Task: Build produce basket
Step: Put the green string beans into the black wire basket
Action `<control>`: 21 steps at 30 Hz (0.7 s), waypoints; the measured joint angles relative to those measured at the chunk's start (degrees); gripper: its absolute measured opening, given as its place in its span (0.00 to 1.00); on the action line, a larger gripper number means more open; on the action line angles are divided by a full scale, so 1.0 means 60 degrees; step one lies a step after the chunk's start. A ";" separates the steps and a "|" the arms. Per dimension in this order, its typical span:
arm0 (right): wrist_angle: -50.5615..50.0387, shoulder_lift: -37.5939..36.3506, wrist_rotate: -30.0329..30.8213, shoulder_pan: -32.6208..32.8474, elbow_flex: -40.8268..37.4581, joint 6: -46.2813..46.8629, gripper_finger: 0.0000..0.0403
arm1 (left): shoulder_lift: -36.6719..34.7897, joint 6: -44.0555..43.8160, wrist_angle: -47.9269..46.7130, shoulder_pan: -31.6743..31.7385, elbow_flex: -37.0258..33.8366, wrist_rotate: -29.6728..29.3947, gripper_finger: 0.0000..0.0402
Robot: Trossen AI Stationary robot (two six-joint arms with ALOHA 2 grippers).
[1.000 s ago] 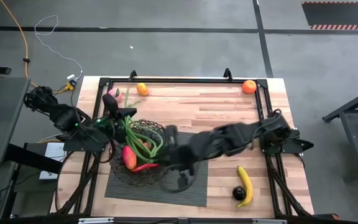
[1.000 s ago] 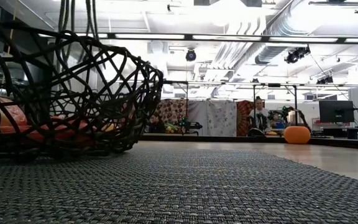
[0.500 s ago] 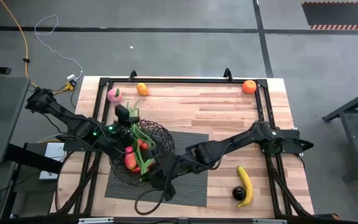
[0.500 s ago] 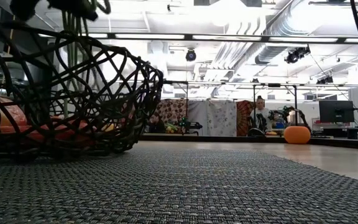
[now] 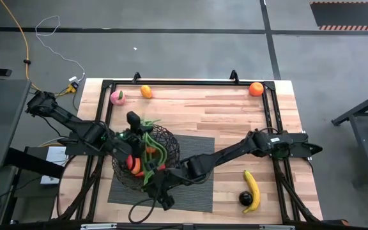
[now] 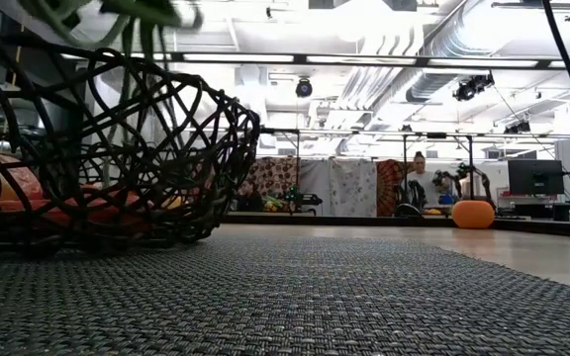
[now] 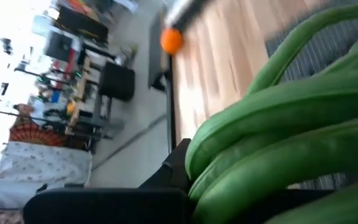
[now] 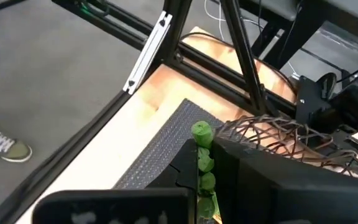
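basket: the basket (image 5: 147, 158) is sitting on the dark ribbed mat (image 5: 193, 190) toward the left half of the surface (image 5: 203, 112); red and orange produce is lying inside it; I judge the mat is keeping it from sliding while things are being dropped in

green beans: the long green beans (image 5: 151, 145) are draping across the basket, one end at each arm; both arms seem to be sharing the bundle because it is floppy and long, so it can be curled in under the rim

left claw: the left claw (image 5: 135, 125) is hovering at the basket's far rim, pressed together and pinching the green beans (image 7: 291, 149), which are filling its wrist view

right claw: the right claw (image 5: 153, 185) is reaching in over the basket's near rim, pressed together on the other end of the beans (image 8: 201, 163), a stalk tip showing between its fingers

produce left out: a pink peach (image 5: 117, 97) and an orange (image 5: 146, 91) are lying near the far left edge; another orange (image 5: 255, 89) is waiting at the far right corner; a yellow banana (image 5: 252, 189) and a dark round fruit (image 5: 245, 199) are lying touching near the right front; by my reckoning the job is only partly done

room: a person (image 6: 416, 183) is sitting well behind the surface in the low view; a shoe (image 8: 2, 148) is showing on the floor in the right wrist view

writing: I am seeing no brand, label or readable lettering anywhere
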 joint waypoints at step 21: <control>0.0518 -0.0213 0.0309 0.0033 0.0222 0.0309 0.01 | -0.0557 -0.0095 0.6906 0.0357 -0.0055 0.0727 0.01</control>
